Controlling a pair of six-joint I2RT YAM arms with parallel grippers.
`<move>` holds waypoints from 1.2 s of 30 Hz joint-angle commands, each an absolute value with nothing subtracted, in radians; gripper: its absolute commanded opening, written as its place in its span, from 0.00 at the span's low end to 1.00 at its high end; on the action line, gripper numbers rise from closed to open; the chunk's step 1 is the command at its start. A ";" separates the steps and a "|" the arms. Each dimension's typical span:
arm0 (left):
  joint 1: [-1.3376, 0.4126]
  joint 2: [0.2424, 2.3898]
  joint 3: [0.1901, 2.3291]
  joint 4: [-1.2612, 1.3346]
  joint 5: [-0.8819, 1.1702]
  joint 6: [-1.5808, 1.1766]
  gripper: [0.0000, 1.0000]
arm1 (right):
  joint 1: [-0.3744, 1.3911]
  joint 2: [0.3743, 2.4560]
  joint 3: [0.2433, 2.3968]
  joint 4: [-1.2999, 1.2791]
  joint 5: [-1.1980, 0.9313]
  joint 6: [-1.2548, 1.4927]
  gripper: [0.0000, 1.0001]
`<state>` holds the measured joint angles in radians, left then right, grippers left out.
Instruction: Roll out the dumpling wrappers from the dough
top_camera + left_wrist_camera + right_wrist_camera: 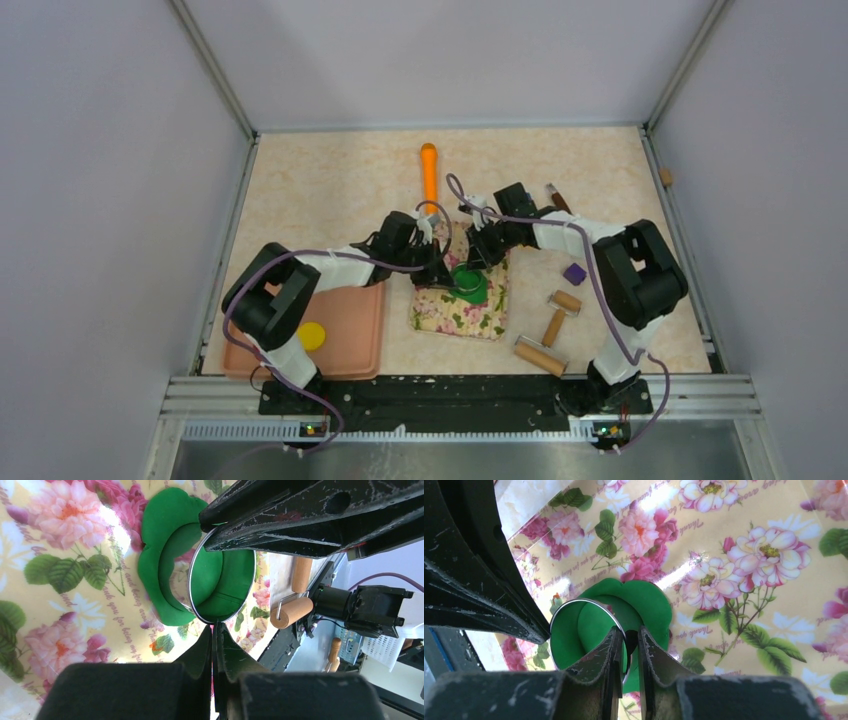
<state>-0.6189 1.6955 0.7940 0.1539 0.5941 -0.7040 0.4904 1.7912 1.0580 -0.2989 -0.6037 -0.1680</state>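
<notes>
Dough: a dark green, ragged-edged piece (pixel 152 555) lies on the floral mat (pixel 450 312) in the middle of the table. A round groove is pressed into it.

Ring cutter: a round ring with a bright metal rim and a green inner wall (pixel 222 577) sits tilted over one side of the dough. I can't tell whether it rests on the dough or is held just off it, nor whether a cut disc sits inside.

Left gripper: its fingers (pixel 214 626) are shut, with their tips at the ring's rim on one side but not gripping it.

Right gripper: its fingers (pixel 629 631) are clamped on the opposite side of the same rim, so the two arms meet nose to nose over the mat.

Yellow wrapper: one small round disc (pixel 313 335) lies on the pink tray (pixel 355 325), left of the mat and beside the left arm.

Orange rolling pin: it lies (pixel 429 170) on the table beyond the mat, pointing away from the arms.

Wooden rollers: several lie (pixel 540 355) right of the mat, near the right arm's base.

Purple block: it sits (pixel 574 272) just beyond the rollers.
</notes>
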 commanded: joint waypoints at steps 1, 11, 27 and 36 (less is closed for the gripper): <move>-0.624 1.723 0.820 0.114 0.537 -0.677 0.06 | 0.500 1.766 1.005 -0.298 -0.501 -0.137 0.00; -0.624 1.765 0.837 0.119 0.526 -0.745 0.11 | 0.500 1.754 1.006 -0.281 -0.471 -0.115 0.00; -0.605 1.829 0.813 0.006 0.373 -0.862 0.00 | 0.502 1.722 0.941 -0.268 -0.432 -0.081 0.00; -0.581 1.867 0.860 -0.113 0.298 -0.869 0.00 | 0.503 1.671 0.894 -0.310 -0.356 0.033 0.00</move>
<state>-0.6029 1.7790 0.8745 0.0887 0.6056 -0.9234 0.4957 1.6981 0.9421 -0.1783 -0.4591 -0.0422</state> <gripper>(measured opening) 0.007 0.131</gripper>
